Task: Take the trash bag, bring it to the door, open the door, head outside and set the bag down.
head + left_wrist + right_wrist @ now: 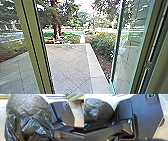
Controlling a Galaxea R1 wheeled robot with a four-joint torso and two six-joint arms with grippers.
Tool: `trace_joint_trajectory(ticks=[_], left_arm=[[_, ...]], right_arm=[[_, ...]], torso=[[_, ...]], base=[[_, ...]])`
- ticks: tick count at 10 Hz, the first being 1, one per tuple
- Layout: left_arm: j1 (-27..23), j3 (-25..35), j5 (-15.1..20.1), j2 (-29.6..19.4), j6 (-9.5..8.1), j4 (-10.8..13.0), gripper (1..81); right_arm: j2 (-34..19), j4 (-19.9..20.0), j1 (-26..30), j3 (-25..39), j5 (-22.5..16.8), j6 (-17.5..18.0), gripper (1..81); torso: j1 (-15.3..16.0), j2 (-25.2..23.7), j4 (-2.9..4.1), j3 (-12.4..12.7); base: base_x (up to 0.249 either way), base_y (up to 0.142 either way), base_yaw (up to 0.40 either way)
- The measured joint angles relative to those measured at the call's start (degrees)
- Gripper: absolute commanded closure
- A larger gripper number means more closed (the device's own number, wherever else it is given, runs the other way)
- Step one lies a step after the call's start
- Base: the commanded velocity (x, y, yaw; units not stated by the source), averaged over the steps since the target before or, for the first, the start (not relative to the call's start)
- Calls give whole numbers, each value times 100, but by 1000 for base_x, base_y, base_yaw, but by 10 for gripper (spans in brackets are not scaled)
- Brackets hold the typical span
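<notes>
Grippers wide, narrow or loaded, I can't tell. Beyond the doorway (pixel 33 47) lies a paved patio (pixel 70 67); on the doorway's right a glass door (pixel 128 50) stands open, leaving passage. Seemingly near the doorway, the black trash bag (pixel 28 117) is beside the robot's dark plate (pixel 65 112), likely for carrying.

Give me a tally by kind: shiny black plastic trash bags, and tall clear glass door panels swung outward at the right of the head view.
Shiny black plastic trash bag: 1
Tall clear glass door panel: 1
Total: 2
</notes>
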Motion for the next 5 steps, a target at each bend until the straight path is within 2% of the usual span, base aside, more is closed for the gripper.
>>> trace_joint_trajectory(ticks=[5], left_arm=[[2, 6, 0, 1, 0, 0, 811]], right_arm=[[6, -23, 1, -12, 2, -33, 10]], torso=[[0, 0, 0, 2]], base=[[0, -121, 0]])
